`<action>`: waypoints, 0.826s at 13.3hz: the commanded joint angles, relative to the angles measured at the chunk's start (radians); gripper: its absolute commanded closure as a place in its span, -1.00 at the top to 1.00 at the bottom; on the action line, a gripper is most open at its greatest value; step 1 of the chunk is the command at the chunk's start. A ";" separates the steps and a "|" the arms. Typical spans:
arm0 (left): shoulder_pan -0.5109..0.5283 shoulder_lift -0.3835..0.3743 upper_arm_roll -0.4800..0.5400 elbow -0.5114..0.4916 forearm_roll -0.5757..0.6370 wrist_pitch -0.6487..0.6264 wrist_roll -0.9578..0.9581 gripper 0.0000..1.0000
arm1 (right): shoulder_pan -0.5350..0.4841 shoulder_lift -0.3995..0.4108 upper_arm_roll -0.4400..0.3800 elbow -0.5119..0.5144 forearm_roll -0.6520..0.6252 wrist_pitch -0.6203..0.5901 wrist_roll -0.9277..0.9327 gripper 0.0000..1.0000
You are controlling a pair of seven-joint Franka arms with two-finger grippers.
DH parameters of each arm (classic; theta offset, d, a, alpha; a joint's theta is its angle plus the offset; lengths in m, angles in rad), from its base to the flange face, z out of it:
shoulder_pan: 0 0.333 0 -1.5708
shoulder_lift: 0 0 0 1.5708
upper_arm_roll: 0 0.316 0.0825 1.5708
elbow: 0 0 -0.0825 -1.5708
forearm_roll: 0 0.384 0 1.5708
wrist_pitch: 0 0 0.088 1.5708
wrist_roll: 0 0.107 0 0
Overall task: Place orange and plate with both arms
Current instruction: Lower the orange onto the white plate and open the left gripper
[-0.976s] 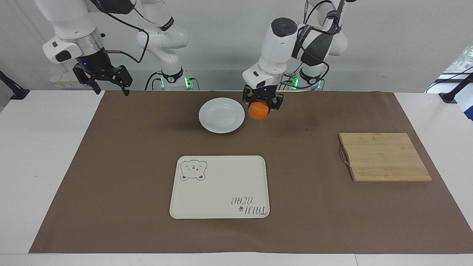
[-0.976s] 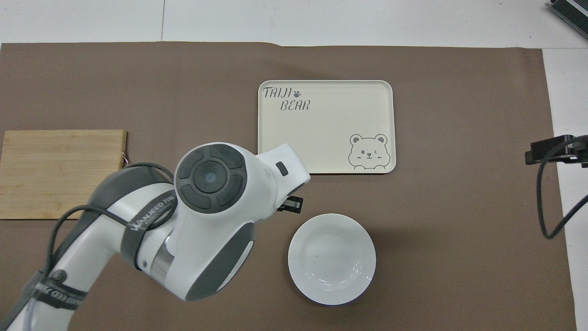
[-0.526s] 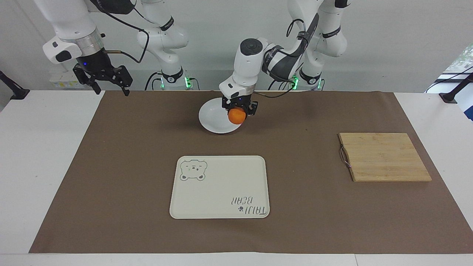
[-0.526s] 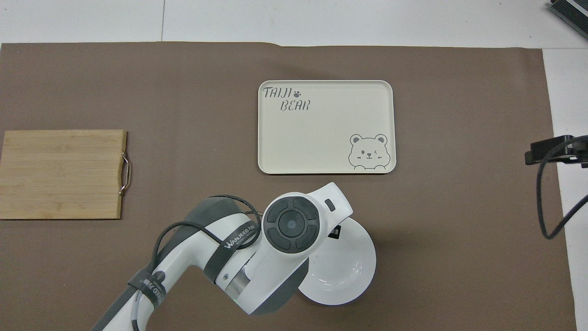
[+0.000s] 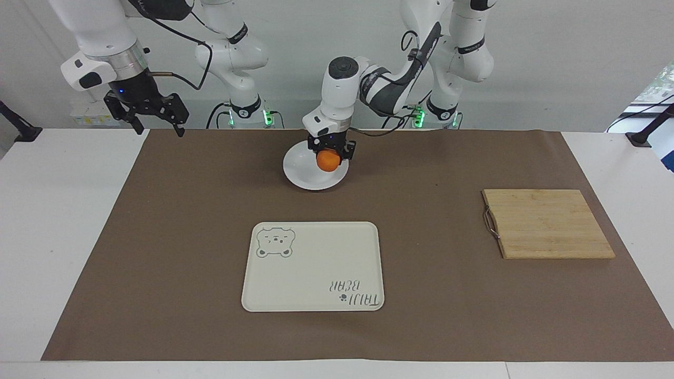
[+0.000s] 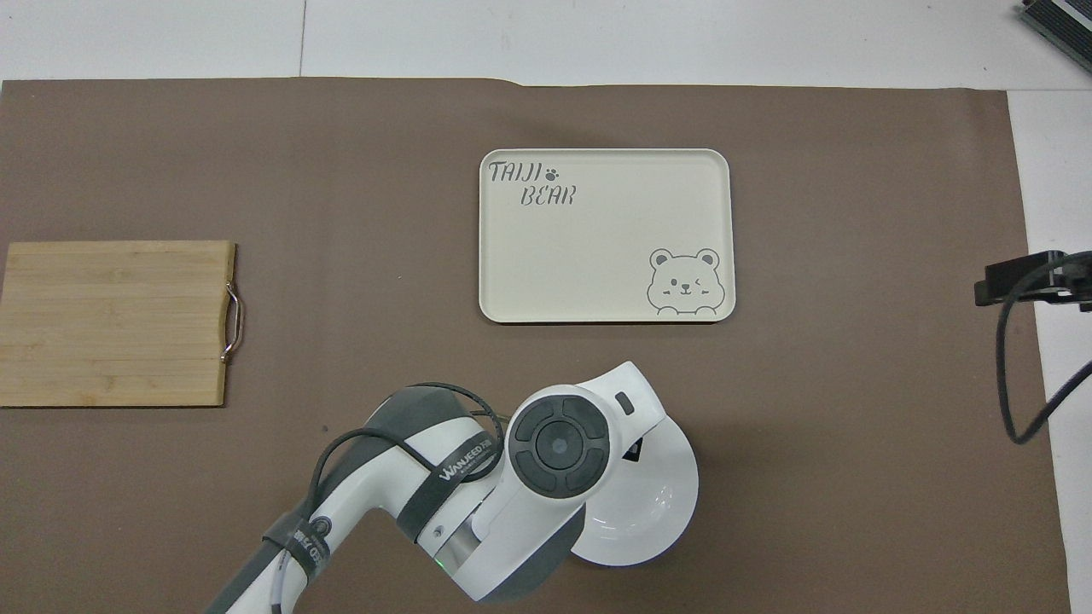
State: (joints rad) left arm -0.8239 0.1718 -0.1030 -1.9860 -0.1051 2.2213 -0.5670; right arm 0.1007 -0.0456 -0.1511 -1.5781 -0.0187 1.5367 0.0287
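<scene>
Facing view, read across, with the plate (image 5: 303, 171) as reference. Right gripper (image 5: 152, 123) is raised over the bare table edge at the right arm's end, just off the brown mat (image 5: 184, 237), well apart from the plate; its fingers are spread wide with nothing between them, and that arm waits. The plate, round and white, sits on the mat close to the robots, roughly midway between the two arm bases. Left gripper (image 5: 329, 158) hangs over the plate, toward the side nearer the left arm, fingers pinching the orange (image 5: 328, 160). The orange is held over the plate; whether it touches the plate cannot be told. In the overhead view the left arm's wrist covers the orange and the left part of the plate, leaving more than half of it (image 6: 674, 503) showing. The cream tray (image 5: 310, 268) with a bear drawing and lettering lies on the mat farther from the robots than the plate, apart from it. The wooden cutting board (image 5: 547, 223) with a metal handle lies farther out than the plate, toward the left arm's end of the table, well apart.
</scene>
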 commanded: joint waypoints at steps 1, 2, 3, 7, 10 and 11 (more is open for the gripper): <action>-0.052 0.015 0.019 -0.031 -0.008 0.035 -0.042 -1.00 | -0.010 -0.028 0.004 -0.033 0.023 0.011 0.008 1.00; -0.067 0.032 0.020 -0.031 -0.005 0.041 -0.054 -1.00 | -0.010 -0.028 0.004 -0.033 0.023 0.011 0.008 1.00; -0.089 0.047 0.022 -0.031 0.002 0.061 -0.091 -1.00 | -0.010 -0.028 0.004 -0.033 0.023 0.011 0.008 1.00; -0.118 0.091 0.023 -0.036 0.025 0.094 -0.209 -0.44 | -0.010 -0.028 0.004 -0.033 0.023 0.011 0.008 1.00; -0.116 0.089 0.023 -0.033 0.048 0.086 -0.244 0.21 | -0.010 -0.028 0.004 -0.033 0.023 0.011 0.008 1.00; -0.107 0.086 0.023 -0.031 0.050 0.086 -0.243 0.99 | -0.010 -0.028 0.004 -0.033 0.025 0.011 0.008 1.00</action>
State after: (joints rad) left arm -0.9228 0.2778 -0.0977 -2.0087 -0.0779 2.3030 -0.7826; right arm 0.1004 -0.0456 -0.1511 -1.5782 -0.0187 1.5367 0.0287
